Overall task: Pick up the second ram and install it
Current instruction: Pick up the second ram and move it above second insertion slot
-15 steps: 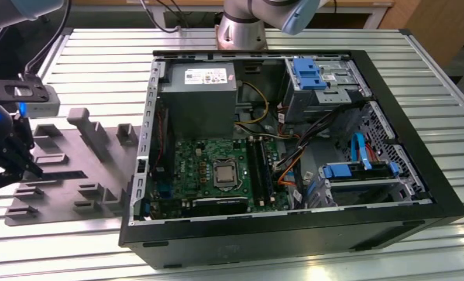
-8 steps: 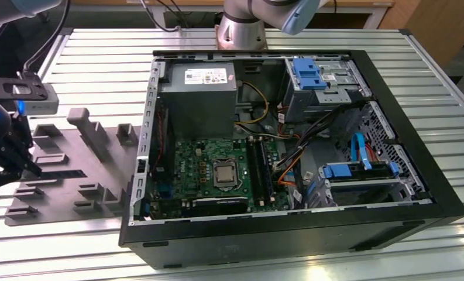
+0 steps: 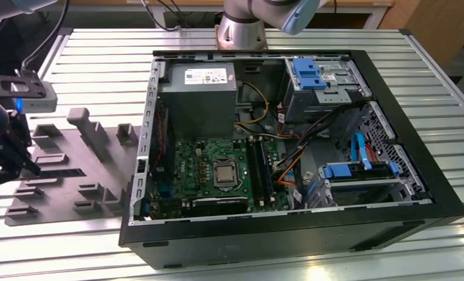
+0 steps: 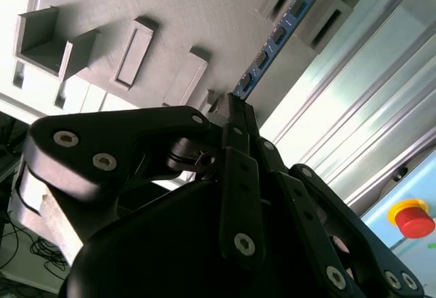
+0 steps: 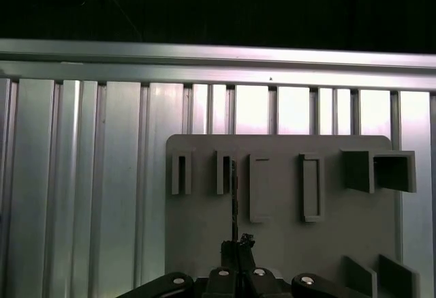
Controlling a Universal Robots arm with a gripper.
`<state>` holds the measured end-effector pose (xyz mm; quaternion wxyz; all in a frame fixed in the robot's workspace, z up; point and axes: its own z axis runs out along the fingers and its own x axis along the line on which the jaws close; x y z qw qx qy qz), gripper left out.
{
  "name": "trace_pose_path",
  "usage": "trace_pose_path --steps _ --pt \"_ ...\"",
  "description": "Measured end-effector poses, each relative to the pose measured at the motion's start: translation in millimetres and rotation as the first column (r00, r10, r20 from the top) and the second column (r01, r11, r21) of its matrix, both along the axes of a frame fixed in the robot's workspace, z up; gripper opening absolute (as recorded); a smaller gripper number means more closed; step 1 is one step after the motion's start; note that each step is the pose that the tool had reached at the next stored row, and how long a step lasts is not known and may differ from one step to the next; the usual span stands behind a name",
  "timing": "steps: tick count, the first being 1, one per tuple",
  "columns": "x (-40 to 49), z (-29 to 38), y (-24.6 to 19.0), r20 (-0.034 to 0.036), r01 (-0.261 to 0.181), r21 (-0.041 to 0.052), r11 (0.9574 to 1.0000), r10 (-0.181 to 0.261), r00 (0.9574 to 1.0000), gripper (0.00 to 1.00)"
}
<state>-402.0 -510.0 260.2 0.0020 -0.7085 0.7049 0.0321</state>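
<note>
The second ram (image 4: 276,39) is a thin blue-green stick with black chips. It runs out from my fingertips across the grey fixture plate (image 4: 170,11), and its far end lies between two raised grey blocks. In the first wrist view the second ram (image 5: 234,199) shows edge-on as a dark line. My gripper (image 4: 236,107) is shut on its near end, with the black fingers pressed together around it. In the exterior view my gripper (image 3: 21,165) hangs over the fixture plate (image 3: 99,175) at that view's left, well away from the open computer case (image 3: 294,234).
The case lies open on the slatted metal table (image 3: 99,52), showing the green motherboard (image 3: 192,161) with long black slots (image 3: 259,170), a grey power-supply box (image 3: 196,99) and blue drive brackets (image 3: 306,73). A red button (image 4: 412,219) sits beyond the table edge.
</note>
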Motion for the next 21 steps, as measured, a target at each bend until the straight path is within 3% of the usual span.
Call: trace_pose_path --steps 21 --pt "0.0 8.3 0.1 -0.0001 0.000 -0.0002 1.0000 0.000 1.0000 0.12"
